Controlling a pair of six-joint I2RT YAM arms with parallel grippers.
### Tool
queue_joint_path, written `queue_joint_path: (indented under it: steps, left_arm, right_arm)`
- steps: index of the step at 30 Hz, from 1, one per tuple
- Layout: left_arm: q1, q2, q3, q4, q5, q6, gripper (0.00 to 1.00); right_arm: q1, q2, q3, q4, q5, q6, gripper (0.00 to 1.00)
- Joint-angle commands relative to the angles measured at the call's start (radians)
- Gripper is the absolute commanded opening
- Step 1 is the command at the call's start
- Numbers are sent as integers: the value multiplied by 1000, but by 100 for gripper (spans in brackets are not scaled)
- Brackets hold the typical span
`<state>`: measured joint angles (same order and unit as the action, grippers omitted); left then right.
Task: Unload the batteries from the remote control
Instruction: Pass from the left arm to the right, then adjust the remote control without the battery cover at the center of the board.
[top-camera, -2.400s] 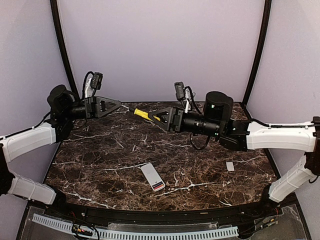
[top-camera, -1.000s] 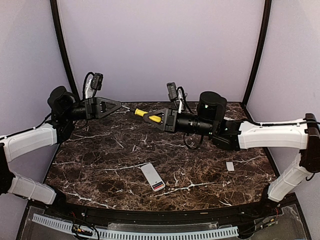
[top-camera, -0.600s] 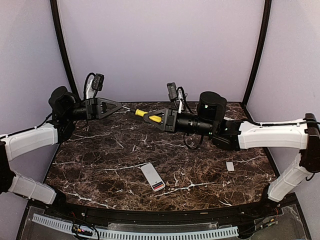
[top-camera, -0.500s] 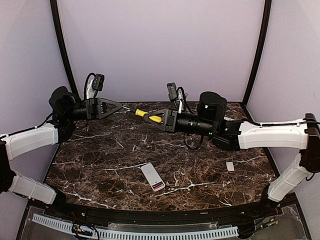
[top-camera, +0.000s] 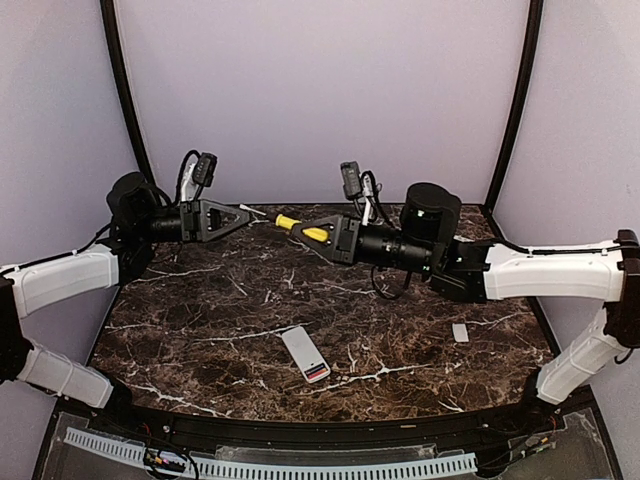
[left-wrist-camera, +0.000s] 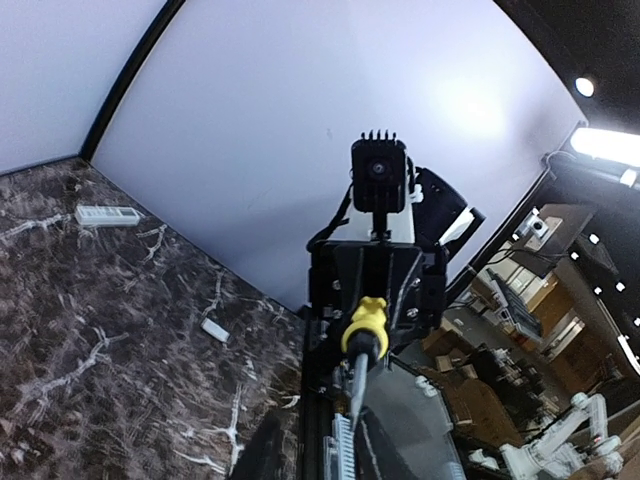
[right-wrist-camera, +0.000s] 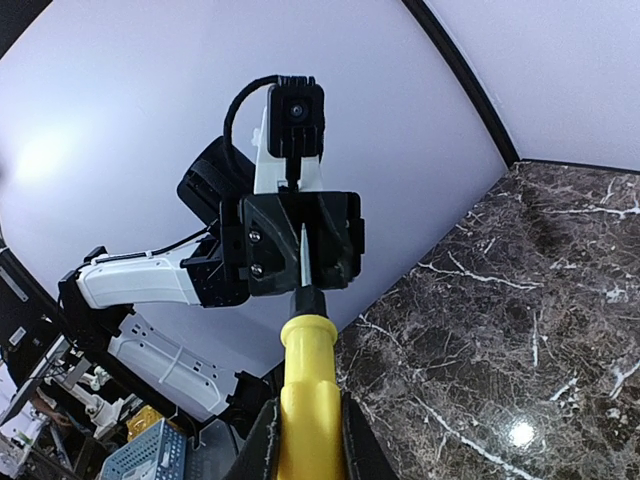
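The white remote control (top-camera: 305, 353) lies flat on the marble at front centre, with the red and blue batteries (top-camera: 317, 373) showing at its near end. It also appears far off as the remote control (left-wrist-camera: 107, 214). Both arms are raised at the back. My right gripper (top-camera: 318, 234) is shut on the yellow handle of a screwdriver (top-camera: 295, 226), as the right gripper (right-wrist-camera: 308, 425) shows up close. The metal shaft points left into my left gripper (top-camera: 248, 216). That left gripper (left-wrist-camera: 325, 447) stands open, with the shaft's tip between its fingers.
A small flat white cover (top-camera: 460, 332) lies on the right of the table, also visible as the cover (left-wrist-camera: 214, 330). Black frame posts rise at both back corners. A ribbed white strip (top-camera: 270, 467) runs along the near edge.
The left gripper has opened and shifted right onto the screwdriver's shaft. The right arm with the screwdriver has edged slightly right and up. The remote has not moved.
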<state>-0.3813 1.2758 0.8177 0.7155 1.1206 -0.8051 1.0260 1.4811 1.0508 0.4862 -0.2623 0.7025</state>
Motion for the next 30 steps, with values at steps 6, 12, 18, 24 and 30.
queue_joint_path:
  steps: [6, 12, 18, 24, 30]
  left_arm:
    - [-46, -31, 106, -501, -231, 333, 67]
    - [-80, 15, 154, -669, -362, 439, 71]
    - [-194, 147, 261, -873, -491, 581, 72]
    - [-246, 296, 329, -932, -489, 623, 73]
    - [-309, 480, 456, -1068, -583, 675, 73]
  right_arm:
    - [8, -161, 7, -300, 205, -90, 0]
    - [8, -263, -58, -551, 353, -49, 0]
    - [9, -355, -141, -614, 434, -5, 0]
    - [9, -371, -156, -607, 438, -34, 0]
    - [9, -369, -173, -586, 433, -44, 0]
